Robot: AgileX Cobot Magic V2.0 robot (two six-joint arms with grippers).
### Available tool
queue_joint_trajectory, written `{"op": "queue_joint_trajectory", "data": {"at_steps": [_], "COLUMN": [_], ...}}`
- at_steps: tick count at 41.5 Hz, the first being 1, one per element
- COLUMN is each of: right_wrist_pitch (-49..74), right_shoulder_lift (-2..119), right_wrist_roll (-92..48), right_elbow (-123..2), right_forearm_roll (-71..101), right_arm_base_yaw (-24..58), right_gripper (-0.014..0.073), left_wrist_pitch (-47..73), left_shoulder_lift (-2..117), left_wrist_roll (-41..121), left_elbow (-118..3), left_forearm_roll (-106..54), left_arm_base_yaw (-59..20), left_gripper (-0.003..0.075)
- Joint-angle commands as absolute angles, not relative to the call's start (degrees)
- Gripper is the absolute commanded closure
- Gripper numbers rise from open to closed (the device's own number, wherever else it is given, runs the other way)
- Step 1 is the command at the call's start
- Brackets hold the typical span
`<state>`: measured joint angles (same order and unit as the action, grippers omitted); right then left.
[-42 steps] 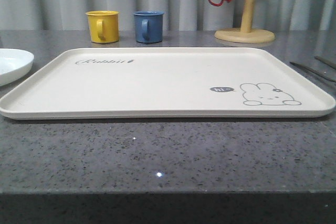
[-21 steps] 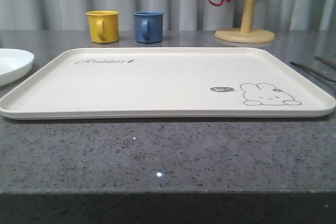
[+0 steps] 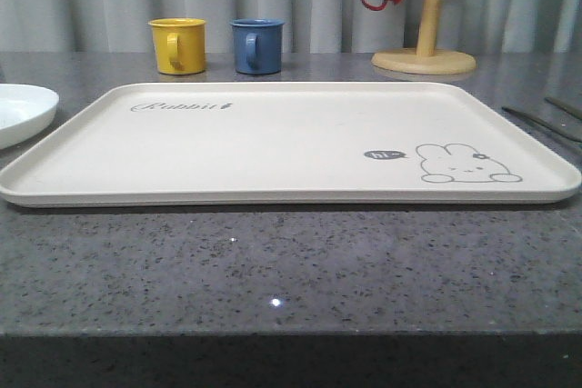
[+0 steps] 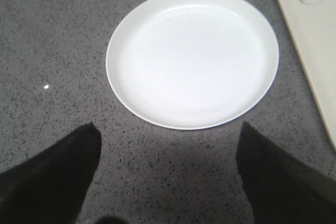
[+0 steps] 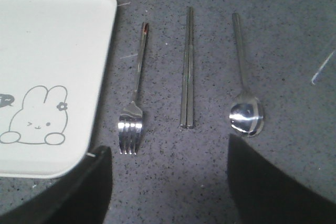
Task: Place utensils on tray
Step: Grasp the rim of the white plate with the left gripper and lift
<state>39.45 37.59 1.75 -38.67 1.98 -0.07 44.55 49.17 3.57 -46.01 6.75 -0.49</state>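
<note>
Lying side by side on the speckled grey counter [image 5: 294,40], just off the large cream rabbit-print tray [image 5: 52,40] toward 3 o'clock: silver four-tined fork [image 5: 135,95], straight steel chopsticks [image 5: 187,66], oval-bowled spoon [image 5: 244,90]. Right gripper [image 5: 170,182] hovers spread; left gripper [image 4: 168,174] spread near a round white plate [image 4: 191,56]

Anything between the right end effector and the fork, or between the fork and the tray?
Nothing visible. The fork lies on bare counter beside the tray rim, right end effector open above it.
</note>
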Motion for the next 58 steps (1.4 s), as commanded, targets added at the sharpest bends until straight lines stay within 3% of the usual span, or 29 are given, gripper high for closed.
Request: {"op": "queue_joint_trajectory", "data": {"at_steps": [1, 11, 25, 37, 48, 52, 58], "right_wrist_pitch": [36.18, 36.18, 36.18, 36.18, 36.18, 36.18, 36.18], "right_shoulder_lift": [37.89, 37.89, 37.89, 37.89, 37.89, 37.89, 37.89], "right_wrist_roll": [1.25, 1.25, 1.25, 1.25, 1.25, 1.25, 1.25], "right_elbow": [-40.55, -40.55, -40.55, -40.55, -40.55, -40.55, -40.55], "right_forearm_roll": [1.4, 1.4, 1.4, 1.4, 1.4, 1.4, 1.4], "right_arm_base_yaw": [-0.44, -0.44, -0.44, -0.44, -0.44, -0.44, -0.44], "right_gripper": [0.0096, 0.0096, 0.0096, 0.0096, 0.0096, 0.0096, 0.0096], "left_wrist_pitch": [44.84, 46.76, 44.98, 42.5, 40.98, 40.98, 41.13], "left_shoulder_lift": [54.72, 66.68, 78.02, 85.36, 88.85, 89.09, 89.09], "left_wrist_roll": [3.53, 4.85, 24.26, 32.18, 33.17, 34.09, 34.09], "left_elbow": [-51.41, -58.98, -61.97, -61.97, -61.97, -61.97, -61.97], "left_forearm_roll": [7.5, 0.57, -25.22, -37.24, -38.13, -38.13, -38.13], "left_arm_base_yaw": [-0.25, 8.7, 24.87, 26.44, 26.44, 26.44, 26.44], "left_gripper": [0.0184, 0.0184, 0.0184, 0.0184, 0.0184, 0.0219, 0.0365]}}
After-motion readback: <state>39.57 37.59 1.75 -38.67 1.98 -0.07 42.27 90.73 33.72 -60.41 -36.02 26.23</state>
